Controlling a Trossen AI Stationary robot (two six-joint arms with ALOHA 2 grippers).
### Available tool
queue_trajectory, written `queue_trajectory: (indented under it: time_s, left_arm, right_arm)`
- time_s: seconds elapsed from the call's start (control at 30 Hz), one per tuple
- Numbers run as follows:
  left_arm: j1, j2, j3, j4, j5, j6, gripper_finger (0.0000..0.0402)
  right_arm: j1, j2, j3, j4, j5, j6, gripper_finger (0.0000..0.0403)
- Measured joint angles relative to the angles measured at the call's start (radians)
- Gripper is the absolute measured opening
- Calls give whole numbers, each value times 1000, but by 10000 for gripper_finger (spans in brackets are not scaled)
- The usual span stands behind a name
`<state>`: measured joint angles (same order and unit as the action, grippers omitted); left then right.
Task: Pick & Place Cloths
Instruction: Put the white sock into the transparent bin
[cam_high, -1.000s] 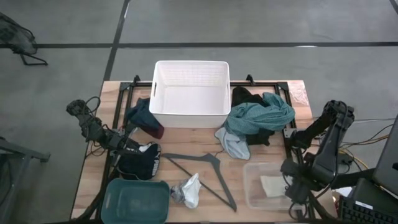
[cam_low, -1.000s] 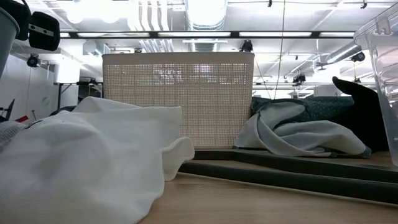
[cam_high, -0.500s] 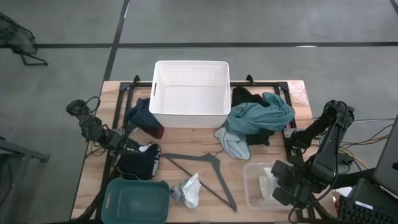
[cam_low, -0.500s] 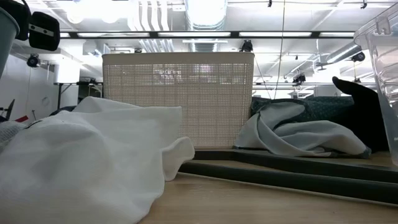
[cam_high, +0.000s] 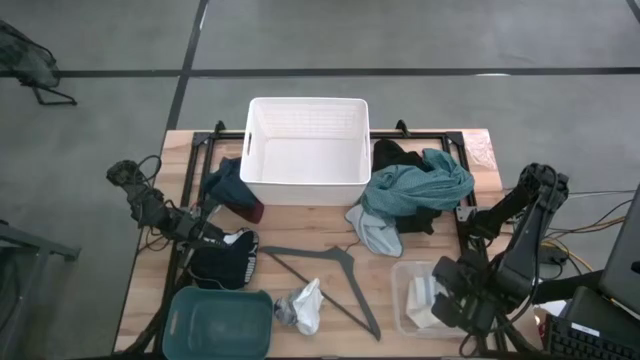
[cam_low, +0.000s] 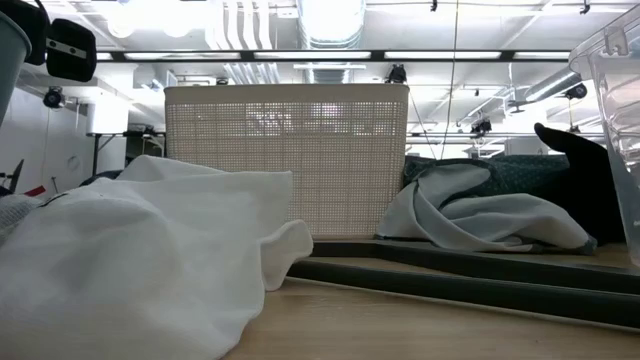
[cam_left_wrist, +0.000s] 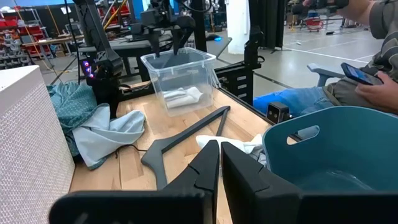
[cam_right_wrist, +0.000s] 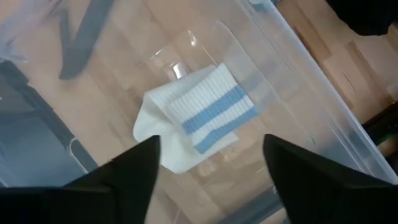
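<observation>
A white sock with pale-blue stripes (cam_right_wrist: 196, 118) lies flat on the floor of the clear plastic bin (cam_high: 402, 270) at the table's near right. My right gripper (cam_right_wrist: 211, 180) hangs open above it, one finger on either side, apart from it; it also shows in the high view (cam_high: 447, 300). Teal, black and pale cloths (cam_high: 415, 190) are heaped right of the white basket (cam_high: 305, 150). A dark navy cloth with white print (cam_high: 228, 258) lies at the left, with my left gripper (cam_left_wrist: 219, 163) shut beside it. A small white cloth (cam_high: 305, 305) lies near the front edge.
A grey hanger (cam_high: 330, 275) lies flat at the table's middle front. A teal tub (cam_high: 218, 322) stands at the near left corner. A navy and maroon cloth (cam_high: 232, 190) lies left of the basket. Beyond the table a person (cam_left_wrist: 373, 68) sits with a phone.
My right gripper has moved a little toward the table's left, from the bin's right side to over the bin. The white sock in the bin now shows farther left than before.
</observation>
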<state>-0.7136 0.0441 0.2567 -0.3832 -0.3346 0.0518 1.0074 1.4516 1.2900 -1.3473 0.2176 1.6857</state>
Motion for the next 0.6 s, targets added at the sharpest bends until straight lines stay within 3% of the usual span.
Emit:
queue_trajectory:
  time_s: [0.23,0.6]
  left_arm:
    - [0,0,0,0,0,0,23]
    - [0,0,0,0,0,0,23]
  right_arm:
    - [0,1,1,0,0,4,366]
    - [0,2,6,2,32,-11,357]
